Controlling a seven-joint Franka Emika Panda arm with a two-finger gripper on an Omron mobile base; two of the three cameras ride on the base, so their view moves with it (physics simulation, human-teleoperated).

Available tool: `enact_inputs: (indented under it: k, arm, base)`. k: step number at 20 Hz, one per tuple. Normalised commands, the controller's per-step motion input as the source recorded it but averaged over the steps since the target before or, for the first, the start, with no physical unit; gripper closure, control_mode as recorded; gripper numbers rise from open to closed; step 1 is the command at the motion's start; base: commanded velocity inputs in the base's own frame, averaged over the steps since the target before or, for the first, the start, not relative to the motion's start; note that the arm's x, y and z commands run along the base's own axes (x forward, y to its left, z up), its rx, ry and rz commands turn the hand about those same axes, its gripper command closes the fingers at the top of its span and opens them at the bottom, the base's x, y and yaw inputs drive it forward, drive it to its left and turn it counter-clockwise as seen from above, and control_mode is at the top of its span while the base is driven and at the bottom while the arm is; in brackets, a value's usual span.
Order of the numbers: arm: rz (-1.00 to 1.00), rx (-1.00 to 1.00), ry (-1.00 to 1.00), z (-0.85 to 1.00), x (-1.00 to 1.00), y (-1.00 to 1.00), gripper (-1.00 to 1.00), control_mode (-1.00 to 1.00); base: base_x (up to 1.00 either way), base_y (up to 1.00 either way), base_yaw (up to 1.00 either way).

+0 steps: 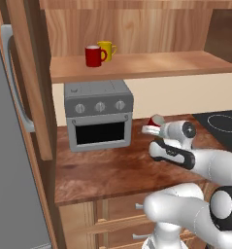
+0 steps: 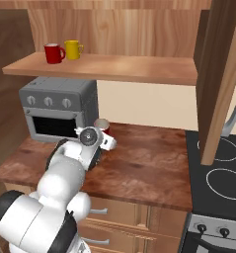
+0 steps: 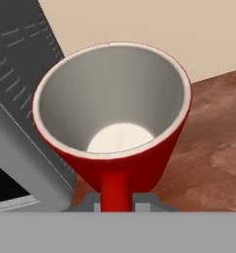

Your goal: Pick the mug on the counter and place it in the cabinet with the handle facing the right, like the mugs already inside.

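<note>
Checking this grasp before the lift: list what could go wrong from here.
1. The gripper sits at the handle of the mug; a hold there could let it swing or slip.
2. The mug stands close beside the toaster oven; lifting carelessly may knock it.
3. On the cabinet shelf, a red mug and a yellow mug stand near the left end; placing too close could bump them.

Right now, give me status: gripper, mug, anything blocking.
Gripper at the mug's handle; grip unconfirmed. Mug beside the toaster oven, over the counter. Cabinet shelf holds two mugs at left.
</note>
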Motion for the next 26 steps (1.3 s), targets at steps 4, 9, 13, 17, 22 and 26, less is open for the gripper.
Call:
enact_inputs:
  k: [4,9,13,17,22,26]
  arm:
    - [0.26,0.0,0.08,0.06,0.0,0.0,1.0,-1.0]
    - [0.21,0.0,0.06,0.27,0.0,0.0,1.0,-1.0]
    - [0.2,0.0,0.04,0.24,0.0,0.0,1.0,-1.0]
    - [0.21,0.0,0.01,0.1,-0.21,0.07,1.0,-1.0]
    - [0.19,-0.06,0.0,0.01,-0.49,0.1,1.0,-1.0]
    - [0.16,-0.09,0.0,0.11,-0.31,0.07,1.0,-1.0]
  base:
    - [0.0,0.0,0.0]
    - [0.0,0.0,0.0]
    - [0.0,0.0,0.0]
    - [0.0,0.0,0.0]
    - [0.0,0.0,0.0]
    - [0.0,0.0,0.0]
